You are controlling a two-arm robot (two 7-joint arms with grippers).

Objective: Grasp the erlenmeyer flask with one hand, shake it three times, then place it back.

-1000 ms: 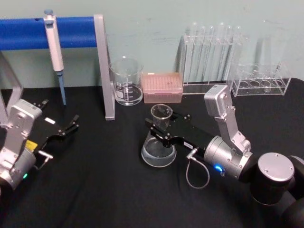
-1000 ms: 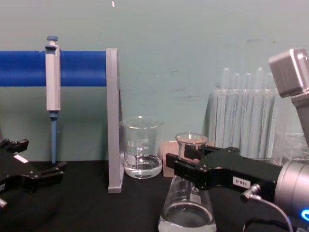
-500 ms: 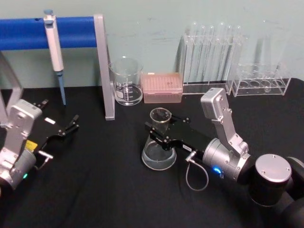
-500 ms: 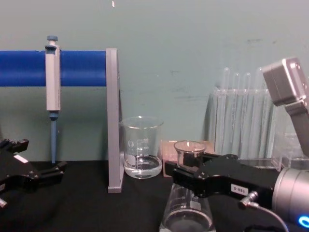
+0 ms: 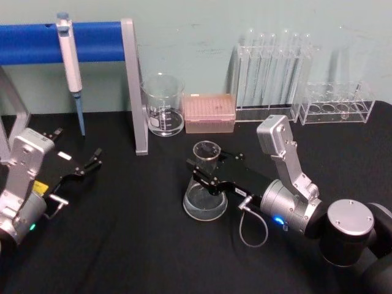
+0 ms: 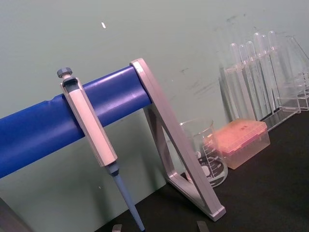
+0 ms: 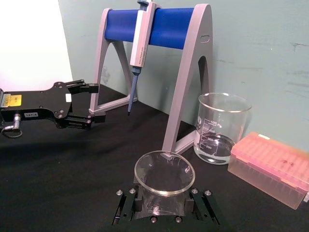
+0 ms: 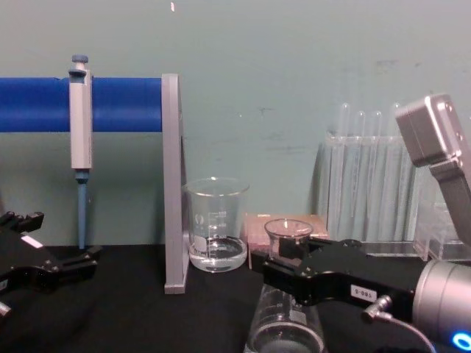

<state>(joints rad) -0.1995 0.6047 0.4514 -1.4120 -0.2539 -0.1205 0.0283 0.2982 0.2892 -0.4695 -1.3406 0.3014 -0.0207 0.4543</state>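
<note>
The right gripper's (image 5: 204,172) jaws pinch the flask (image 5: 204,195) at its neck, one black jaw on each side, just under the flared rim. In the right wrist view the jaws sit close against the glass on both sides of the flask (image 7: 164,176), and the round open mouth faces up at the camera. The flask stands upright near the middle of the black table (image 5: 135,245), its wide base low over the cloth; whether the base touches the table or hangs just above it cannot be told. A little clear liquid lies in the bottom. In the chest view the right gripper (image 8: 291,265) comes in from the right and crosses the flask (image 8: 287,331) at the neck, with a white label on its black body and a grey cable below it.

Behind the flask, toward the wall, stand a beaker (image 5: 163,105) with some clear liquid and, just beside it, a pink tip box (image 5: 210,113). Farther right are test tubes in a clear rack (image 5: 269,73). A blue stand (image 5: 73,43) at the back left holds a pipette (image 5: 69,58) that hangs tip down.

The left gripper (image 5: 93,160) rests low at the table's left side, well apart from the flask, its jaws spread and empty.
</note>
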